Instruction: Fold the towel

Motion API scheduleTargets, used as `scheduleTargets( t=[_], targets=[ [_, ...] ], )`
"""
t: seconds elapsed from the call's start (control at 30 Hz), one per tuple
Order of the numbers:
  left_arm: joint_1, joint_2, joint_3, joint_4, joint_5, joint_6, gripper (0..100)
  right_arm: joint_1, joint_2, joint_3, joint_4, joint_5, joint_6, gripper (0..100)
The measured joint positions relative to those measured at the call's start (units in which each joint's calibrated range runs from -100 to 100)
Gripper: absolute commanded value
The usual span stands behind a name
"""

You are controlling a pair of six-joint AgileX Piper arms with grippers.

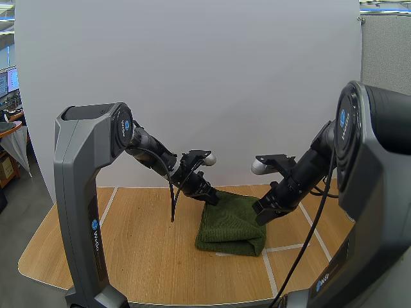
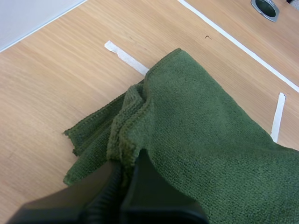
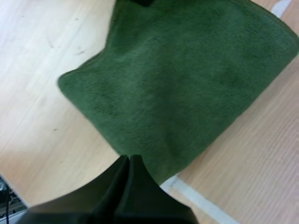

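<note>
the green towel (image 1: 232, 224) lies folded on the wooden table (image 1: 141, 237), right of centre, its doubled edge on the near side. the left gripper (image 1: 210, 197) is at its far left corner, fingers closed on a bunched edge of cloth. the right gripper (image 1: 262, 213) is at the towel's right edge, fingers pressed together, holding nothing. a white tape strip (image 2: 125, 57) runs under the towel.

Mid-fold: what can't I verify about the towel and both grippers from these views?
1. High view: the left gripper covers the towel corner it pinches.
2. Left wrist view: its own fingers hide how many layers they hold.
3. Right wrist view: the right gripper hides the bit of towel behind it.
4. Lower layers: covered by the top fold.
</note>
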Motion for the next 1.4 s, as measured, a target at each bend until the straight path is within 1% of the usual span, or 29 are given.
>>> scheduleTargets(
  t=[0.1,0.17,0.27,0.33,0.37,0.43,0.53,0.57,0.6,0.7,0.8,0.9,1.1,1.17,1.4],
  targets=[
    [0.00,0.00,0.00,0.10,0.00,-0.09,34,0.00,1.77,0.00,0.00,-1.45,-0.12,0],
    [0.00,0.00,0.00,0.10,0.00,-0.46,43,0.00,5.47,0.00,0.71,-5.48,-0.55,0],
    [0.00,0.00,0.00,0.22,1.68,-1.17,49,0.29,9.92,0.00,3.72,-15.32,-2.60,0],
    [0.00,0.10,0.00,0.22,3.08,-1.57,52,1.02,12.02,-0.96,5.46,-19.72,-3.52,0],
    [0.00,0.10,0.00,0.22,3.24,-1.73,54,1.94,14.39,-1.55,6.41,-24.48,-3.74,0],
    [0.00,0.10,0.00,0.22,3.47,-1.85,61,2.11,15.29,-1.55,6.52,-25.75,-3.87,0],
    [0.00,0.10,0.00,0.45,3.77,-2.34,76,2.85,18.08,-1.55,6.53,-29.79,-4.22,0],
    [0.00,0.10,0.00,0.58,3.77,-2.62,79,3.05,21.25,-1.55,6.53,-32.10,-4.32,0],
    [0.00,-0.17,0.00,0.91,3.86,-2.62,84,3.05,21.83,-1.55,6.53,-32.97,-4.41,0],
    [0.00,-2.12,0.00,3.05,3.69,-3.54,92,3.05,23.35,-1.70,7.07,-33.24,-4.41,0],
    [0.00,-5.09,0.00,5.81,3.57,-5.71,93,3.05,24.34,-2.16,7.79,-33.06,-4.82,0],
    [0.00,-8.53,-0.13,11.58,8.29,-9.75,93,3.05,24.34,-2.16,7.79,-33.06,-5.17,0],
    [-0.03,-10.35,1.56,14.56,15.73,-11.56,93,3.05,24.34,-2.16,7.79,-32.92,-5.49,0],
    [-0.03,-11.34,4.44,15.62,15.94,-11.29,93,3.05,24.34,-2.16,7.79,-32.92,-5.49,0],
    [-0.03,-13.96,7.90,16.33,16.33,-9.59,93,3.05,24.34,-2.16,7.79,-32.92,-5.49,0]
  ],
)
